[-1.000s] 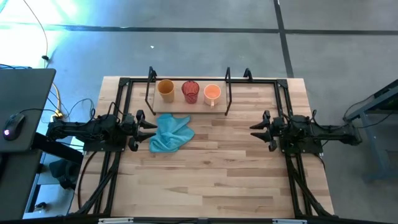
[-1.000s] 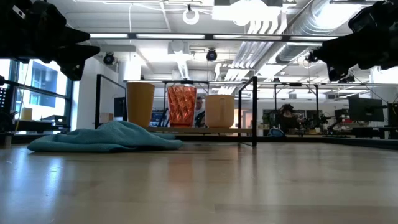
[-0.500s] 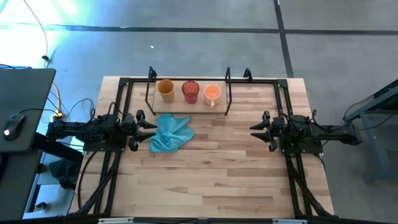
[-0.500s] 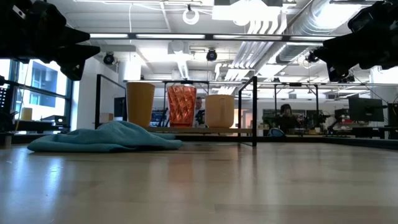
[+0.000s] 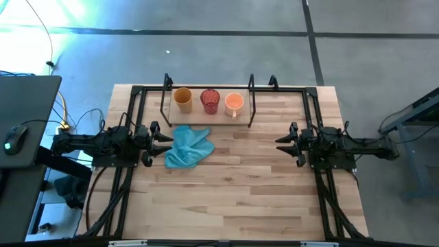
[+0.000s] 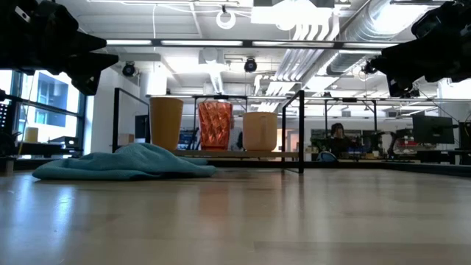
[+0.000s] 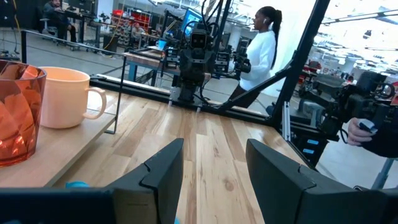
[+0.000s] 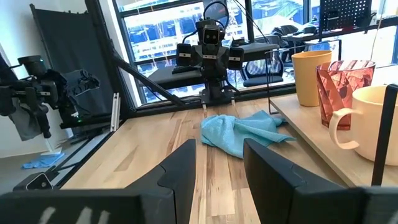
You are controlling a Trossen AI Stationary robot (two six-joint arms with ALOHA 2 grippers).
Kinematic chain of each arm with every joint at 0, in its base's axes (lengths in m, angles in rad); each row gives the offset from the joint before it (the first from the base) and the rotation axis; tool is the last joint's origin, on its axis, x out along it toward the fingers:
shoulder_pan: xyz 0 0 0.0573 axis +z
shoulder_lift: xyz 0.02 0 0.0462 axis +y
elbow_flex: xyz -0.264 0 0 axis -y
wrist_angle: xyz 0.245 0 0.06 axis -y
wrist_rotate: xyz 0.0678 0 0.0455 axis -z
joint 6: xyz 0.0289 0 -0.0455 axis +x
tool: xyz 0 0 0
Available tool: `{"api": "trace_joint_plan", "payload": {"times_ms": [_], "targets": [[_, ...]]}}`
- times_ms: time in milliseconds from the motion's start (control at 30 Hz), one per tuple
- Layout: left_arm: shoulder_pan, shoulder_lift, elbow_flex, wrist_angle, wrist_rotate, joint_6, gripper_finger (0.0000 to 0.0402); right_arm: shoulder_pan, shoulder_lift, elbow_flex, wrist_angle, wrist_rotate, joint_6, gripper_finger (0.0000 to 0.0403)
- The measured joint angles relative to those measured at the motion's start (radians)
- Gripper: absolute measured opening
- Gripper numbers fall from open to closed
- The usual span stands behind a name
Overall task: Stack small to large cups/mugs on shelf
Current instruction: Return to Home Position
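At the left side of the counter (image 5: 233, 192) the left gripper (image 5: 167, 142) is held above the wood, fingers partly open with nothing between them, pointed toward the right arm. Just beside it a light blue cloth (image 5: 188, 147) is seen lying crumpled. Behind the cloth, along the back edge, the shelf (image 5: 252, 103) is set with its long axis running left to right. Three vessels are lined up along that axis, upright with mouths up (a gap is seen between each pair): the yellow cup (image 5: 182, 98) at the left, the red ribbed cup (image 5: 210, 101) in the middle, the orange mug (image 5: 234, 103) at the right. The mug's pale handle is turned toward the front of the counter. At the right side the right gripper (image 5: 280, 144) is held raised too, slightly open and empty, pointed toward the left arm.
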Motion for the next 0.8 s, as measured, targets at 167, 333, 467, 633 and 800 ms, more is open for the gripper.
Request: {"api": "trace_joint_plan", "payload": {"times_ms": [167, 333, 467, 633, 800], "targets": [[0.000, 0.000, 0.000, 0.000, 0.000, 0.000, 0.0163, 0.000, 0.000, 0.000, 0.000, 0.001, -0.002, 0.0126], [0.000, 0.000, 0.000, 0.000, 0.000, 0.000, 0.0163, 0.000, 0.000, 0.000, -0.002, 0.008, -0.159, 0.0126], [0.000, 0.000, 0.000, 0.000, 0.000, 0.000, 0.0163, 0.000, 0.000, 0.000, -0.002, 0.010, -0.264, 0.0126], [0.000, 0.000, 0.000, 0.000, 0.000, 0.000, 0.0163, 0.000, 0.000, 0.000, -0.002, 0.011, -0.287, 0.0126], [0.000, 0.000, 0.000, 0.000, 0.000, 0.000, 0.0163, 0.000, 0.000, 0.000, -0.002, 0.011, -0.199, 0.0126]]}}
